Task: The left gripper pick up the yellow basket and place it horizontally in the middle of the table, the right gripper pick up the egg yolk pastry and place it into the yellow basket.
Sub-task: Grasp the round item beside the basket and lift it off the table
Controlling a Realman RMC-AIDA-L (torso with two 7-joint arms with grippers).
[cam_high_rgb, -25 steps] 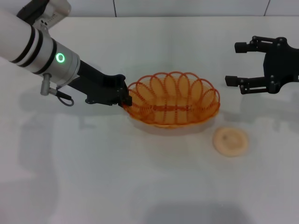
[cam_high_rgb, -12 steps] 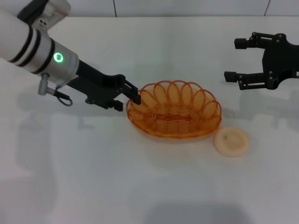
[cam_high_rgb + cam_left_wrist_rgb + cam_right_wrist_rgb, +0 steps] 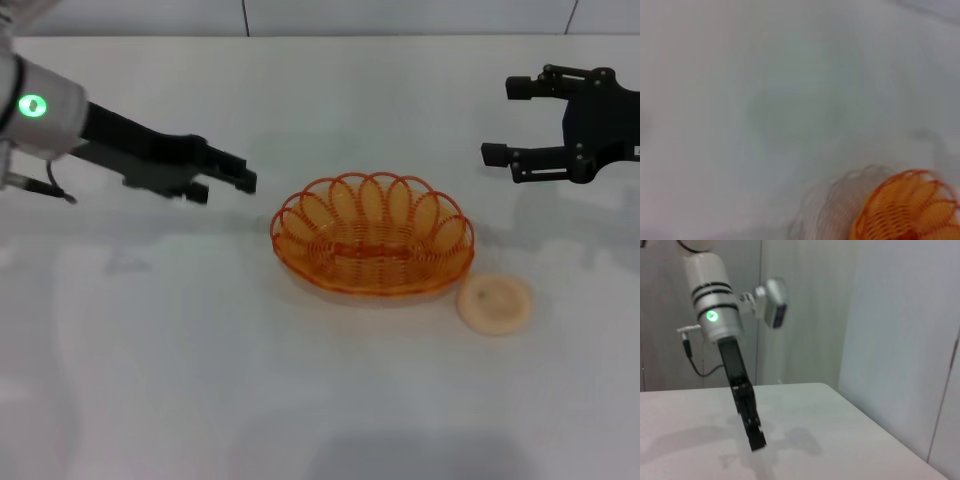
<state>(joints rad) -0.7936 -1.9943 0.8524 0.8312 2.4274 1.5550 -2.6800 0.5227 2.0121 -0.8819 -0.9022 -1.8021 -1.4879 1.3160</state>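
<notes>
The yellow basket [image 3: 372, 237] is set flat mid-tabletop [image 3: 200, 380], so the first step appears done. The left pincer [image 3: 235, 181] hangs empty, well apart; its fingers are spread. The right pincer [image 3: 505, 125] is spread, empty. The egg yolk pastry [image 3: 494, 302] lies just beside the basket, not yet picked.

yellow basket [image 3: 372, 237]: upright, mid-table | egg yolk pastry [image 3: 494, 303]: beside it
</notes>
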